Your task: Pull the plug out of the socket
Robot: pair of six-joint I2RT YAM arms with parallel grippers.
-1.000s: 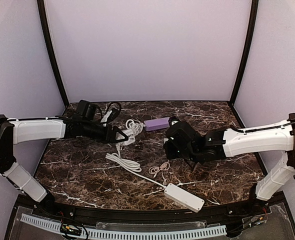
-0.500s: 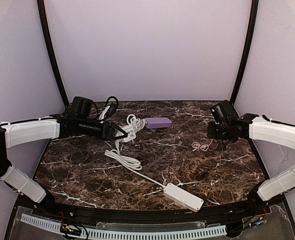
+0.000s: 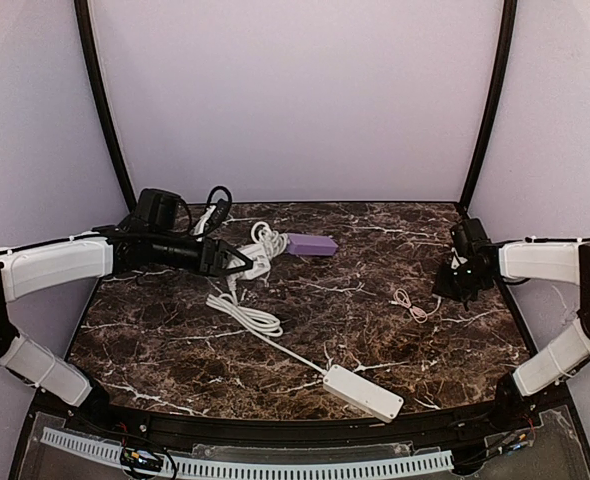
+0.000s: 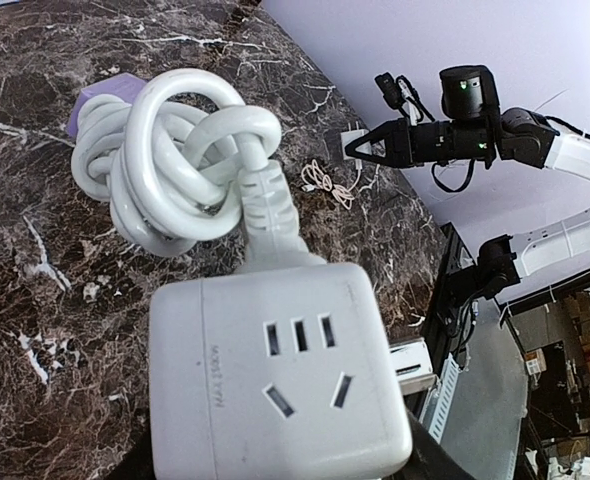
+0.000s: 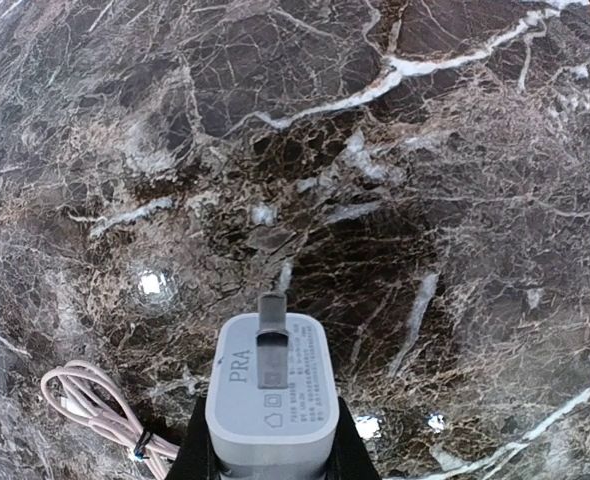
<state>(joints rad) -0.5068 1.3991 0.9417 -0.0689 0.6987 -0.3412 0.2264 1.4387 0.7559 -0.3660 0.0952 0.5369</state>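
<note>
Top view: the left gripper (image 3: 233, 263) sat back-left by the coiled white cord (image 3: 265, 243). The right gripper (image 3: 451, 286) was way over at the right side, with a pink cable (image 3: 411, 305) lying just beside it. Near the front edge lay the power strip (image 3: 363, 392).

Left wrist cam: the socket (image 4: 275, 390) filled the frame, clamped in the left jaws (fingers mostly hidden under it), with a thick cord coming out of its top.

Right wrist cam: the plug (image 5: 271, 395), pale grey, marked PRA and with one prong showing, was pinched between the right jaws above the marble table (image 5: 425, 150), well apart from the socket.
</note>
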